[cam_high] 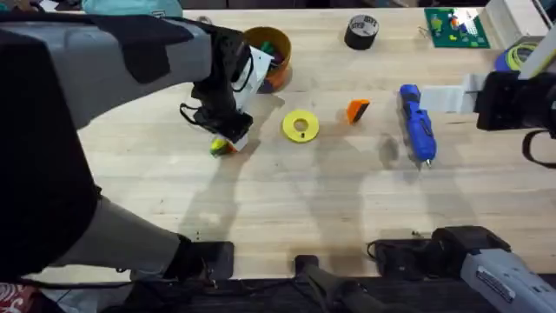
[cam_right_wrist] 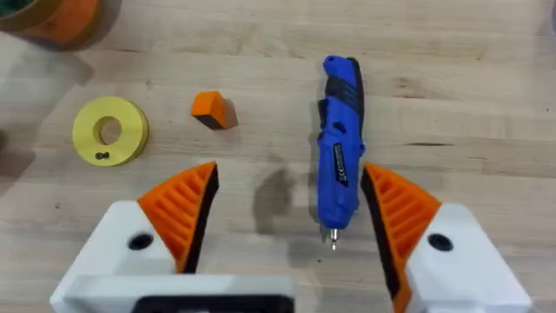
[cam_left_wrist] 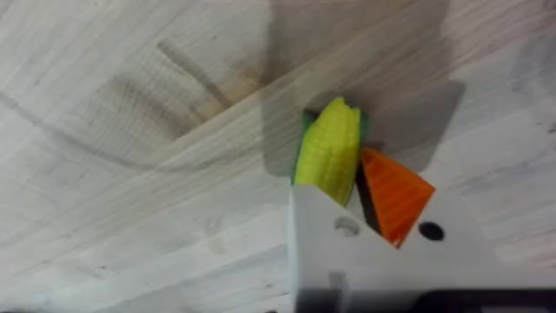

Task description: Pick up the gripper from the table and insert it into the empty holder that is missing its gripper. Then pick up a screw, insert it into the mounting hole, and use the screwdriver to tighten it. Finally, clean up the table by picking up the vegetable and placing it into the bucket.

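1. Where the left arm reaches down to the table (cam_high: 287, 209), its gripper (cam_left_wrist: 360, 196) is seen closed around the vegetable (cam_left_wrist: 330, 161); the corn cob is pinched between one white mount and one orange tip, its long axis running along the fingers.
2. Just behind that arm, the bucket (cam_high: 268, 54) is seen near, so a short lift and carry is judged enough.
3. Near the middle lie a yellow disc (cam_high: 301, 126) and the loose orange block (cam_high: 357, 109).
4. Farther right, the screwdriver (cam_right_wrist: 340, 143) lies lengthwise between the fingers of the right gripper (cam_right_wrist: 291, 222), which are spread wide and hold nothing.
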{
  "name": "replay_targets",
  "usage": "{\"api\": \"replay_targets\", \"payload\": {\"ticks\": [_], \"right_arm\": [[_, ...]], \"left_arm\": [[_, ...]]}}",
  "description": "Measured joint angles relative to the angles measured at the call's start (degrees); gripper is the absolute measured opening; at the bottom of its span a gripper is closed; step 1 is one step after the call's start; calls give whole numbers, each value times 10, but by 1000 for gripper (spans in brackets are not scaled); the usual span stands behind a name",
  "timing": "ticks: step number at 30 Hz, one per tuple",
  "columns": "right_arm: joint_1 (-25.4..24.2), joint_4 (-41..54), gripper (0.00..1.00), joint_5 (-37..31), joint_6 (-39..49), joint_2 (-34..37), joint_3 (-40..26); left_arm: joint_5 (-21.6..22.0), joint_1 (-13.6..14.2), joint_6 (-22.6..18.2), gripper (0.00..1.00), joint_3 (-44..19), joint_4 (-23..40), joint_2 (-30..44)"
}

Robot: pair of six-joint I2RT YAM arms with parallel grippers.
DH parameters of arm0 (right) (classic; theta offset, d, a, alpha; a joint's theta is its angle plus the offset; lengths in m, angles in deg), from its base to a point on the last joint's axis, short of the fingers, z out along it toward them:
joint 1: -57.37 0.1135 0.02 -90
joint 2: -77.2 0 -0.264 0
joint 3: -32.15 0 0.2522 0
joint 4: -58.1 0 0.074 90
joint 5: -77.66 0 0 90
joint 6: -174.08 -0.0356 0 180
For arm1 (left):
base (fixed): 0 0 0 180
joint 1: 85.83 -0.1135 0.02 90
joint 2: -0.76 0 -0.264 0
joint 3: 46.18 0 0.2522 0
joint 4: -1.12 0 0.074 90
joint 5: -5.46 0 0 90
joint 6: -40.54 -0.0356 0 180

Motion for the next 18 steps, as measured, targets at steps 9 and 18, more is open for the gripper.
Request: {"api": "replay_targets", "payload": {"ticks": [9, 18], "right_arm": [[0, 0, 997, 0, 0, 0, 0], [0, 0, 998, 0, 0, 0, 0]], "left_arm": [[1, 0, 0, 13, 0, -11, 0], [1, 0, 11, 13, -29, 10, -13]]}}
